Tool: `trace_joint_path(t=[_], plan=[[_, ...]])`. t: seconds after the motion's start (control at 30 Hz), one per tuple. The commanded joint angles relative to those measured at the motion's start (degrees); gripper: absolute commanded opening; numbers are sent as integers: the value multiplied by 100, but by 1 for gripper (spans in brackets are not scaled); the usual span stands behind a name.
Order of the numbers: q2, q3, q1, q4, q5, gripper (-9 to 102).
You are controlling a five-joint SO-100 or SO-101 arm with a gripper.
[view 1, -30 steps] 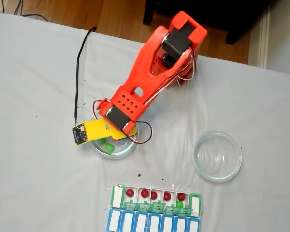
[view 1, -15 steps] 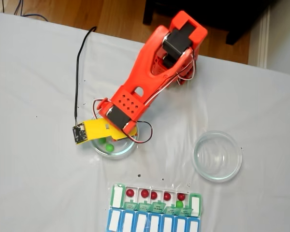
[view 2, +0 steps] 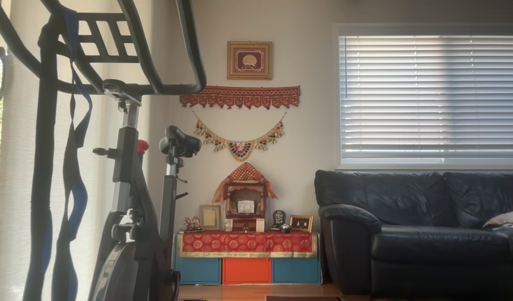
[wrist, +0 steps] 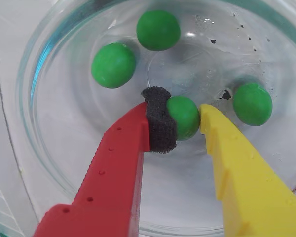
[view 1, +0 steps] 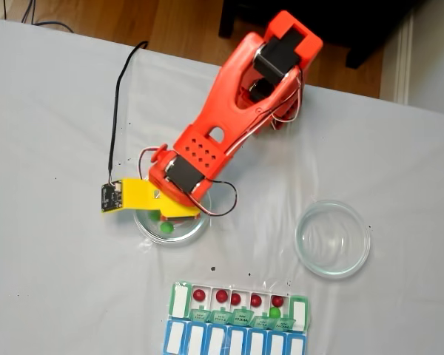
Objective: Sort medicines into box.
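Observation:
In the wrist view, several green medicines lie in a clear glass dish (wrist: 49, 163). My gripper (wrist: 182, 106) reaches down into it. Its red finger's black foam pad (wrist: 160, 126) and its yellow finger (wrist: 227, 158) press on either side of one green ball (wrist: 185, 117), which rests on the dish floor. Three more green balls (wrist: 113, 65) (wrist: 158, 29) (wrist: 252, 103) lie loose around it. In the fixed view the gripper (view 1: 163, 220) is over the left dish (view 1: 196, 231). The box (view 1: 301, 309) near the front edge holds several red balls (view 1: 221, 296) and one green ball (view 1: 274, 313).
A second glass dish (view 1: 332, 238) stands empty at the right of the fixed view. A blue row of compartments (view 1: 233, 342) adjoins the box. A black cable (view 1: 118, 126) runs from the wrist camera toward the table's far edge. The orange arm's base (view 1: 281, 59) stands at the back.
The arm has drawn back a little toward the far edge, carrying the yellow finger and camera board leftward. The left dish now sits slightly further left.

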Motion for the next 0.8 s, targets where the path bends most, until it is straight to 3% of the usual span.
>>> trace_joint_path(t=[0.0, 0.37, 0.77], plan=[[369, -896, -114, 176, 229, 1], [352, -2637, -633, 1143, 993, 1], [202, -3261, -2101, 1775, 1978, 1]])
